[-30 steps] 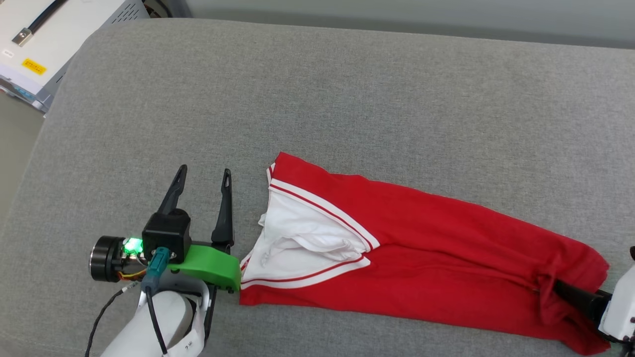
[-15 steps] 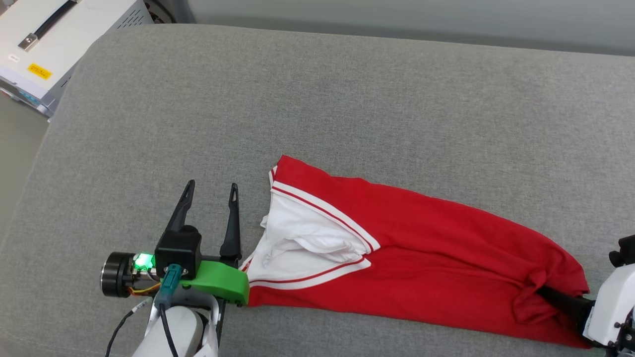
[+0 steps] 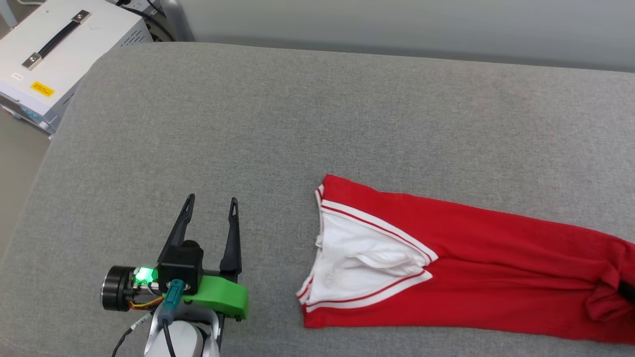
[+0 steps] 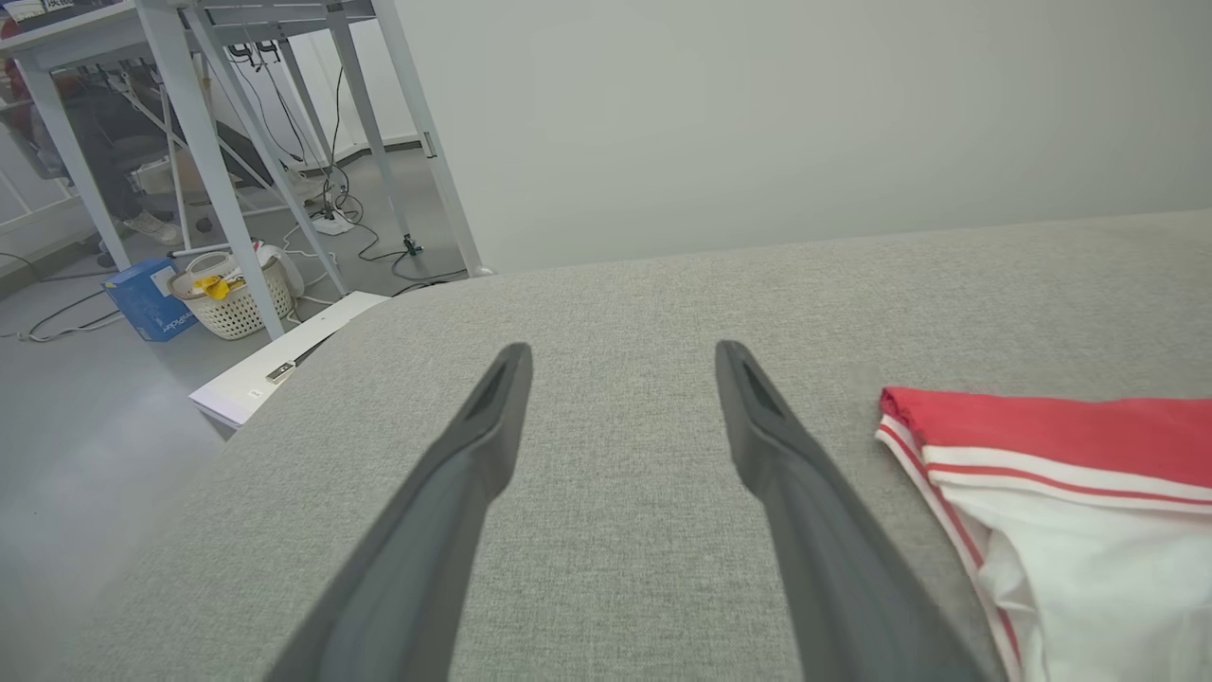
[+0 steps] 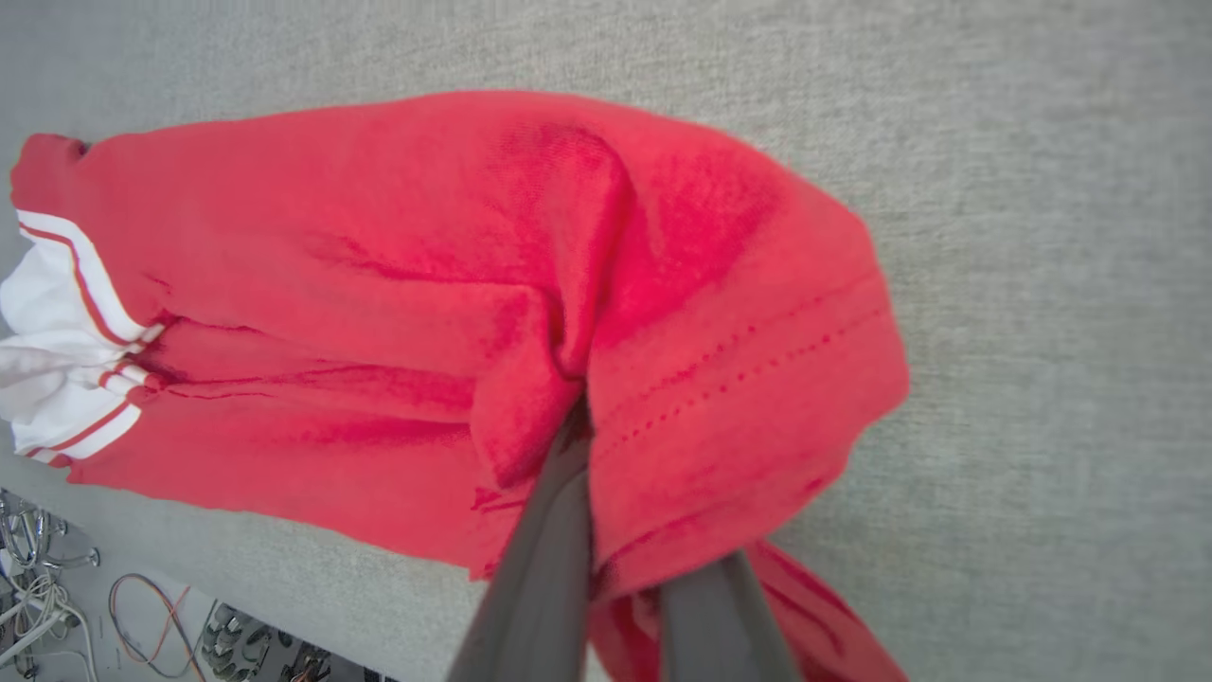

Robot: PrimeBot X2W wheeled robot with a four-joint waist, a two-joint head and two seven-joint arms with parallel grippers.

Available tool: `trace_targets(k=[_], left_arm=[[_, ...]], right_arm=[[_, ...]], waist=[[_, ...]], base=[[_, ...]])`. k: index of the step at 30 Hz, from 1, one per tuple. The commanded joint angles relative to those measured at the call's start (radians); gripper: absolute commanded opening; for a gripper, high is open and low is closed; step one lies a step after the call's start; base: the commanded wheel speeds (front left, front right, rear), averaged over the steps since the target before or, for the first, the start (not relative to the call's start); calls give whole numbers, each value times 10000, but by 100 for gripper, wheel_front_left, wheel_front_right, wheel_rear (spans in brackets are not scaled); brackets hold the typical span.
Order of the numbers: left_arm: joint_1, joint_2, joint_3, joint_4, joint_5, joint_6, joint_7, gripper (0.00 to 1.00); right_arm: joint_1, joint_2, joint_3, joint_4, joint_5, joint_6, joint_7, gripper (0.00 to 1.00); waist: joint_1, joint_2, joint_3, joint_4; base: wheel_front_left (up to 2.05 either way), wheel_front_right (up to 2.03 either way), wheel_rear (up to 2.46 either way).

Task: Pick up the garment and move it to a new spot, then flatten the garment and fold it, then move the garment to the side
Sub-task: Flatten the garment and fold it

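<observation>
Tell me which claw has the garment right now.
The right claw, shut on the garment at its red end; the left claw stands open, apart from it.

The garment has slid rightward, clear of the left gripper.

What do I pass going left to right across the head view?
white case → left gripper → garment, which runs off the right edge.
</observation>
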Motion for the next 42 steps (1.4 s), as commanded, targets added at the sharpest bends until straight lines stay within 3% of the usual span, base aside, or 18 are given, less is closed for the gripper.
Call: trace_targets(k=[1, 3, 11, 20, 27, 33, 41, 42], left_arm=[[207, -111, 78, -37, 141, -97, -59, 100], [282, -180, 149, -18, 214, -184, -59, 100], [492, -474, 456, 68, 518, -486, -59, 100], [351, -750, 605, 29, 726, -709, -59, 100], [5, -938, 618, 103, 846, -908, -59, 100], [-397, -1190, 666, 295, 991, -1071, -59, 100], [-445, -1280, 745, 373, 1034, -1082, -59, 100], [-431, -1284, 764, 390, 1038, -1080, -59, 100]], right_arm=[[-33, -177, -108, 108, -52, -7, 42, 0], [-5, -310, -174, 80, -28, -7, 140, 0], [120, -299, 117, -2303, 300, -7, 1048, 0], [-1174, 729, 1040, -3618, -353, -7, 1989, 0], [-2780, 1706, 2497, -3067, -1129, -7, 2532, 0], [-4612, 2976, 4723, -1061, -1495, -7, 2303, 0], [-4851, 3160, 5478, 35, -1485, -7, 1666, 0], [-4879, 3175, 5481, 80, -1455, -7, 1511, 18]], waist=[[1, 48, -73, -18], [1, 48, -125, -33], [1, 48, -349, -43], [1, 48, -54, 176], [1, 48, 319, 499], [1, 48, 793, 902], [1, 48, 833, 861], [1, 48, 798, 826]], base=[[0, 0, 0], [0, 0, 0], [0, 0, 0], [0, 0, 0], [0, 0, 0], [0, 0, 0], [0, 0, 0], [0, 0, 0]])
